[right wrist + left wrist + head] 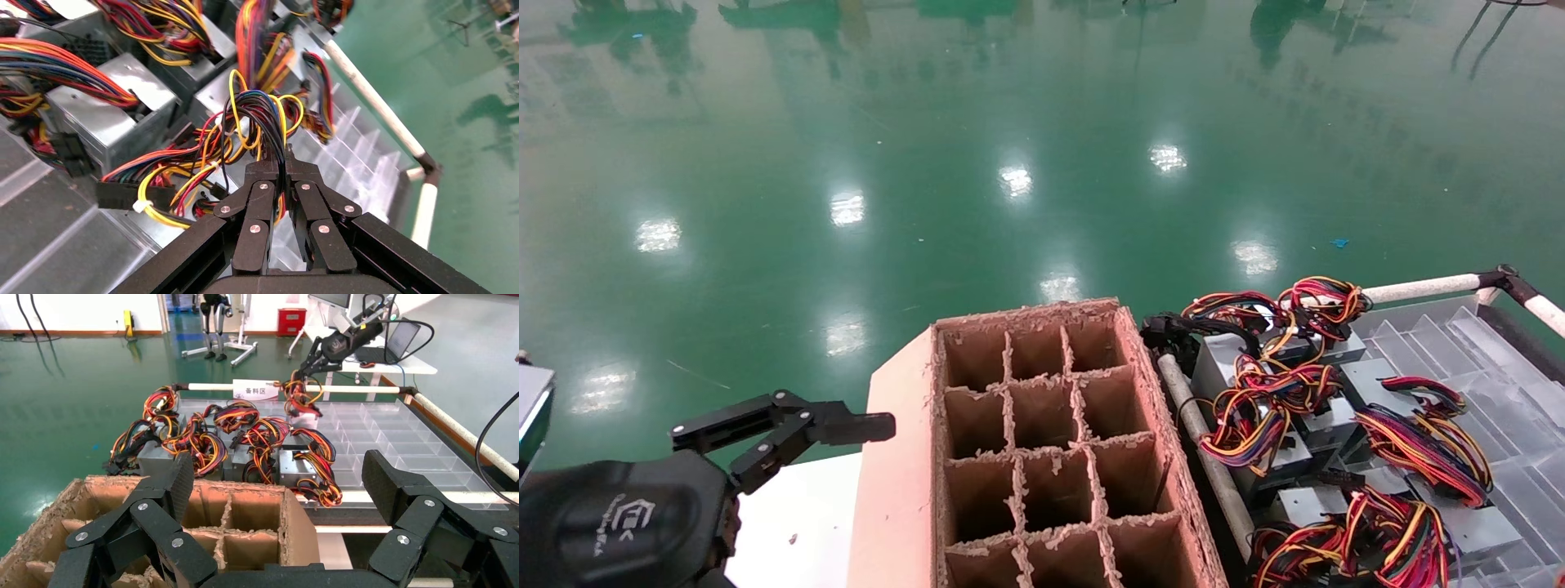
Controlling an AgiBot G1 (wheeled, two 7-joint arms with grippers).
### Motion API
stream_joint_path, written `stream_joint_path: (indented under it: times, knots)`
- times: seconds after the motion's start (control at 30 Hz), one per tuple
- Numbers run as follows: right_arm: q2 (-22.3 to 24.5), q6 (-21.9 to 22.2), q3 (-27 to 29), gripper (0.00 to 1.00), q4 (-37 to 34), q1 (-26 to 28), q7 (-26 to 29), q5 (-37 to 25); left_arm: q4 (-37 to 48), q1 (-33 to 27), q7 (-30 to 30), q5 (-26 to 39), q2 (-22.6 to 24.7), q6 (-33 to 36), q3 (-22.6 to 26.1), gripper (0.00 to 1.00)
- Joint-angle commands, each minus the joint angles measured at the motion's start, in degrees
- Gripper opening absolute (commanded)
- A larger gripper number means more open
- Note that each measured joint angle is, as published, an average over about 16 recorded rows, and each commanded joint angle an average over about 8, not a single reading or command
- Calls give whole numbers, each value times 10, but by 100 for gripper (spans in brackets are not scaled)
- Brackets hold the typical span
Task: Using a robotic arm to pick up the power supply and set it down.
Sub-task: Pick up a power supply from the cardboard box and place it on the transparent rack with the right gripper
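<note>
The right gripper (278, 168) is seen in the right wrist view with its fingers pressed together on a bundle of yellow, orange, red and black wires (257, 119); this bundle belongs to the power supply (304, 419), which in the left wrist view appears held up by its wires above the far rail of the clear plastic tray (392, 435), just beside the white label. The unit is judged to have been taken by its wires because the grey metal boxes lie packed close together, leaving little room for fingers around a casing. In the head view neither the right arm nor the held unit is shown. The other power supplies (1303, 425) are crowded at the tray's edge nearest the cardboard divider box (1042, 449), their cables tangled over one another, so snagging of a neighbouring cable during the lift is considered a risk. The box's cells are seen empty, and it is judged that the clear plastic tray is meant to receive the held unit. The left gripper (275, 496) is held with its fingers spread wide at the near edge of the cardboard box, away from the tray, touching nothing; it appears parked clear of the working arm.
</note>
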Motion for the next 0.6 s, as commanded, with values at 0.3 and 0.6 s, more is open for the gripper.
stream_joint_path:
  times: [0.3, 0.6]
  knots:
    - [-33, 31, 21, 13, 12, 13, 31, -57, 0, 0, 0, 0, 0, 0, 0, 100]
    - [-38, 62, 39, 100, 39, 31, 82, -106, 0, 0, 0, 0, 0, 0, 0, 100]
